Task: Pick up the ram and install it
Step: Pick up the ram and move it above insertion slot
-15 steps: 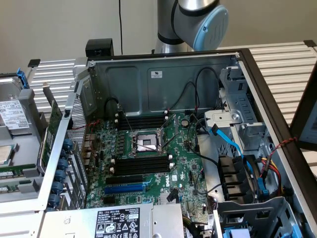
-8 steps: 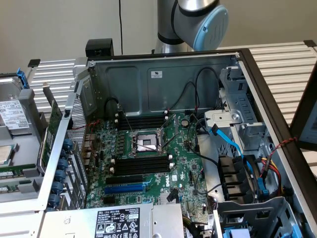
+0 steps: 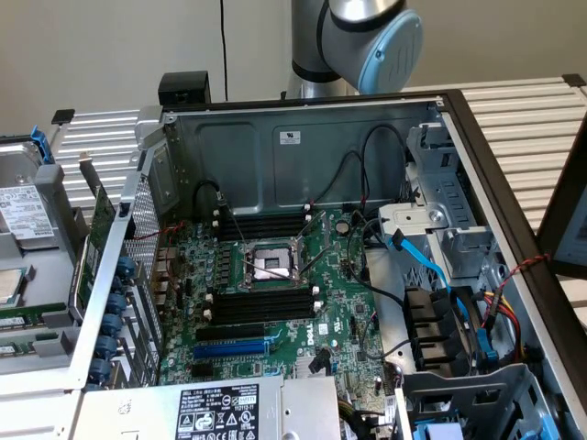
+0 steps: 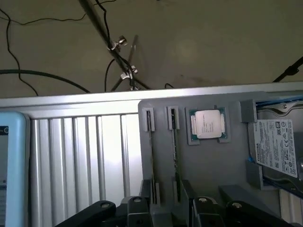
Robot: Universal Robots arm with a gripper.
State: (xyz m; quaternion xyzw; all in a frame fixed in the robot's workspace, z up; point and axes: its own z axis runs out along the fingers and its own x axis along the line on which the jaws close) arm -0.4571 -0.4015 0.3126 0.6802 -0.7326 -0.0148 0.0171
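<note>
Ram (image 4: 176, 156) — thin dark-green circuit-board stick — sits in grey plastic tray (image 4: 208, 165); pickup and install both remain. Black hand (image 4: 166, 195) near it, partly open, empty.

Open computer case (image 3: 303, 137) lying on the slatted desk (image 3: 532, 119), my arm (image 3: 367, 37) rising behind its far wall. Inside, the motherboard (image 3: 344, 302): CPU socket (image 3: 268, 266) between two banks of black memory slots (image 3: 261, 304), with a blue slot (image 3: 231, 349) toward the power supply (image 3: 217, 411).

ram (image 4: 175, 151) in tray (image 4: 213, 165) — beside processor (image 4: 207, 124)
</note>
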